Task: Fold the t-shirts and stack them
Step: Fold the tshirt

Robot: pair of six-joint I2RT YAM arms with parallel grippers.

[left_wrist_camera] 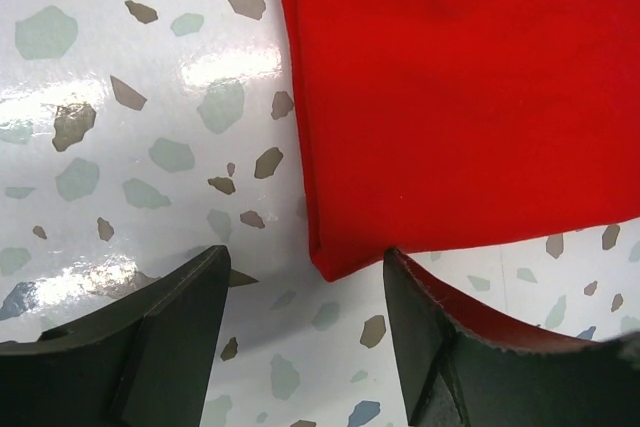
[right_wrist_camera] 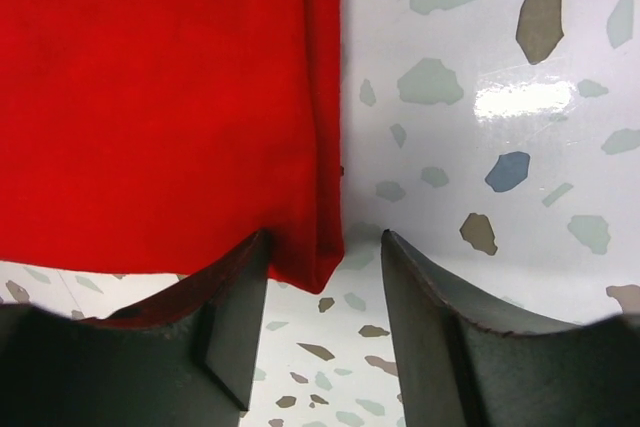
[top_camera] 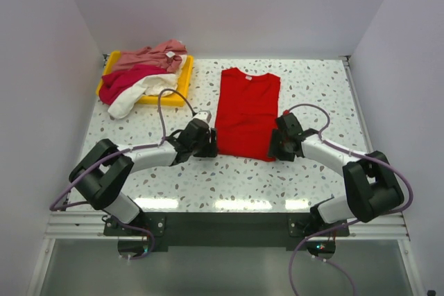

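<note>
A bright red t-shirt lies flat mid-table, folded into a long narrow strip with the collar at the far end. My left gripper sits at its near left corner. In the left wrist view that gripper is open, and the red corner pokes between the fingers, just touching the right one. My right gripper is at the near right corner. It is open too, with the red corner lying between its fingers against the left one. Dusty pink, crimson and cream-white t-shirts lie crumpled in a heap.
The heap sits in a shallow yellow tray at the far left, with the cream shirt spilling over its near edge onto the speckled table. White walls close in the left, right and far sides.
</note>
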